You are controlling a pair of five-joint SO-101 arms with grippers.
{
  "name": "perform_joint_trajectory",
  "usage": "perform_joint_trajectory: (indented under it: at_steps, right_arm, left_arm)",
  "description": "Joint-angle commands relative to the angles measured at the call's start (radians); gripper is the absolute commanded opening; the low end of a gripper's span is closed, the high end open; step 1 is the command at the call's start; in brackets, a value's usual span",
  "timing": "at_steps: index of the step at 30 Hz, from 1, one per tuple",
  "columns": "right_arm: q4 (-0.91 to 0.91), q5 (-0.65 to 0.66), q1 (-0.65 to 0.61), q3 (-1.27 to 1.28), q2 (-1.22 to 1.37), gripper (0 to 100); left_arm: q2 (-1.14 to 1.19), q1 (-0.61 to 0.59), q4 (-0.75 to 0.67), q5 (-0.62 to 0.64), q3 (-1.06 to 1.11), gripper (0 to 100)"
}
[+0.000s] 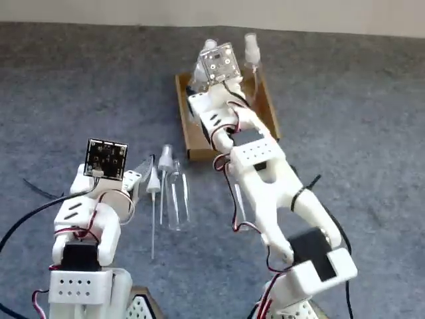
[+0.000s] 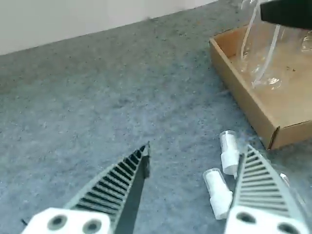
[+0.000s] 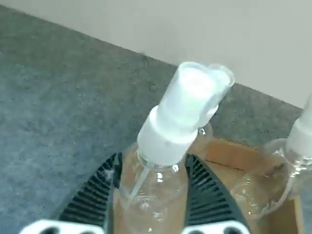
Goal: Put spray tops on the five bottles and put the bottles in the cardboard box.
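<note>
In the high view we see the brown cardboard box (image 1: 184, 119) in the upper middle of the frame, on the grey carpeted table (image 1: 345, 100). The right arm stretches to it from the lower right, and its camera housing covers what it holds. The right wrist view shows that part. The right pincer (image 3: 153, 163) is closed narrowly on the shoulders of a clear plastic bottle with a white spray top (image 3: 183, 109), which is upright at the box. We cannot tell whether its base touches the box floor. A second clear capped bottle (image 3: 273, 195) stands just beside it, inside the box.

The left wrist view shows the left pincer (image 2: 197, 148) spread wide above the table, holding nothing, with two white spray heads near one finger. The high view explains them. One head is loose beside a clear bottle lying on its side (image 1: 176, 196) in the lower middle of the frame. The other is a loose white spray top with a long thin tube (image 1: 153, 183), just beside that bottle.
</note>
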Motion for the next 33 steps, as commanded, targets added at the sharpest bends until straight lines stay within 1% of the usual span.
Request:
perform_joint_trajectory:
  at_steps: [1, 3, 7, 10, 22, 28, 33]
  right_arm:
    - [-0.074, 0.011, 0.019, -0.021, 0.048, 0.3]
    - [-0.094, 0.011, 0.019, -0.021, 0.076, 0.3]
    - [-0.136, 0.068, 0.018, -0.018, 0.133, 0.3]
    - [-0.159, 0.068, 0.018, -0.019, 0.16, 0.3]
    - [-0.15, 0.074, 0.016, -0.015, 0.17, 1.2]
    - [-0.148, 0.074, 0.013, -0.015, 0.168, 13.4]
    - [-0.148, 0.074, 0.016, -0.015, 0.166, 17.3]
  left_arm:
    - [-0.004, -0.016, -0.034, -0.011, -0.007, 27]
    - [-0.004, -0.016, -0.034, -0.011, -0.007, 27]
    - [-0.004, -0.016, -0.034, -0.011, -0.007, 27]
    - [-0.004, -0.016, -0.034, -0.011, -0.007, 27]
    - [-0.004, -0.016, -0.035, -0.011, -0.007, 27]
    - [-0.004, -0.016, -0.035, -0.011, -0.007, 27]
    - [-0.004, -0.016, -0.035, -0.011, -0.007, 27]
